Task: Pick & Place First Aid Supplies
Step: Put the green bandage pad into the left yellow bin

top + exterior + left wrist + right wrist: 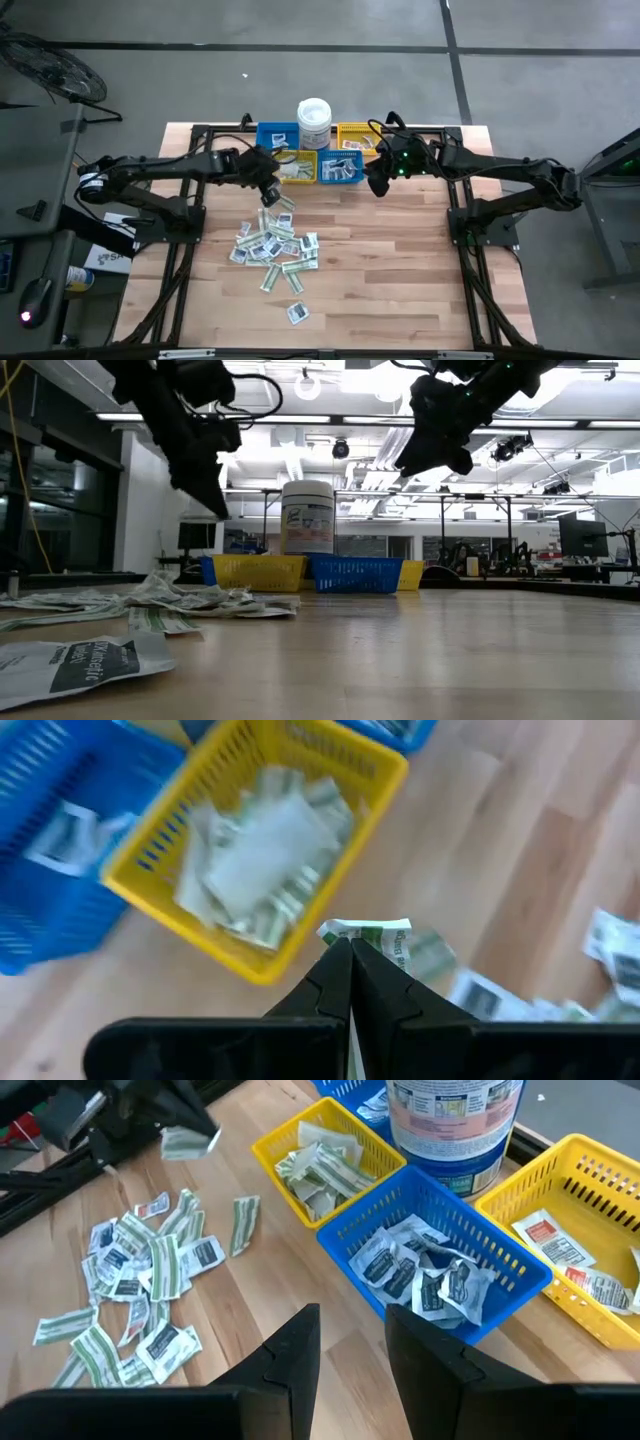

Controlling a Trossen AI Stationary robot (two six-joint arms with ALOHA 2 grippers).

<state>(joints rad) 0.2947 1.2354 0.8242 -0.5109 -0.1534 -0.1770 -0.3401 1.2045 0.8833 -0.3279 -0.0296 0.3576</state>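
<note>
Many first aid supplies lie in a loose pile [275,245] on the wooden table: white square packets and green-and-white strips. My left gripper [268,192] is above the pile's far edge, near the yellow bin of green strips [260,850], and is shut on one green-and-white strip packet [372,934]. My right gripper [352,1330] hangs open above the table in front of the blue bin of white packets [430,1260], with nothing between its fingers. My left gripper pinches the green-and-white strip packet between its two fingertips [340,960]; a crumpled part of it [385,938] sticks out past them. The fingers slant downward from the table's left side. The packet [186,1142] is lifted clear of the table and the pile.
Several small bins stand in a cluster at the table's far edge: two blue [278,135] [340,168] and two yellow [297,168] [355,138]. A white lidded tub [314,122] stands behind them. One stray packet [297,312] lies near the front. Bare wood lies to the right.
</note>
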